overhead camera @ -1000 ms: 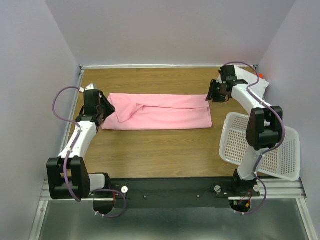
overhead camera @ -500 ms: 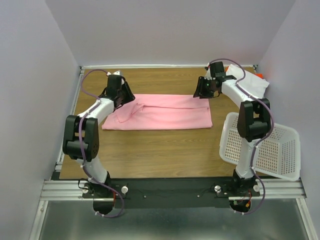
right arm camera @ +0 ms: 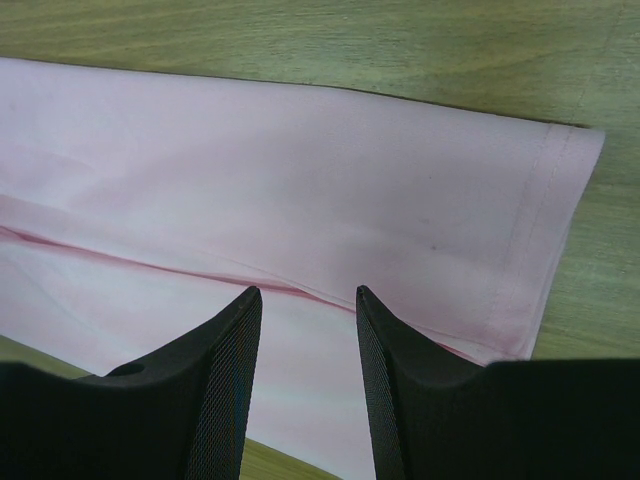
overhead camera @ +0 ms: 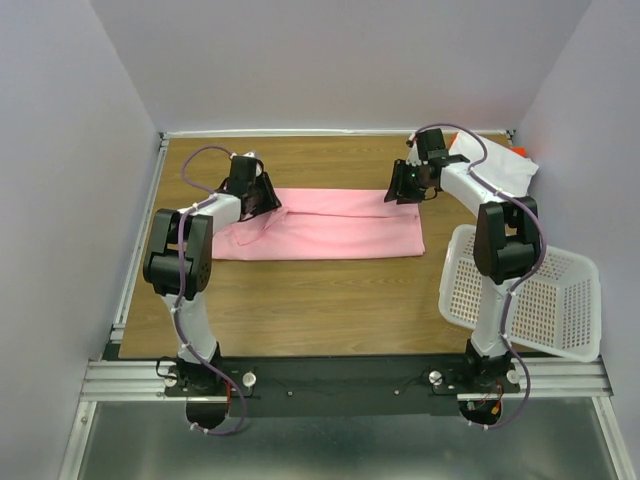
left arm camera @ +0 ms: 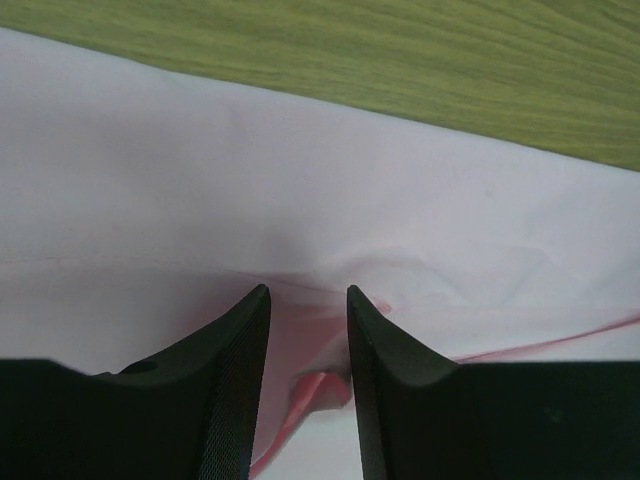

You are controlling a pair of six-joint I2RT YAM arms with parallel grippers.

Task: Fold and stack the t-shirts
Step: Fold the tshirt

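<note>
Left gripper (left arm camera: pixel 307 292) parted over the pink t-shirt (overhead camera: pixel 330 225), puckered fold between its tips, right gripper (right arm camera: pixel 307 292) parted too, fold line just beyond its tips.

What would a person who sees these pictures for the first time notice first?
The pink tee draws the eye first, folded into a long band across the middle of the table. The left tool and the right tool hang open over its two ends, at its far edge. A white basket sits at the near right.
</note>
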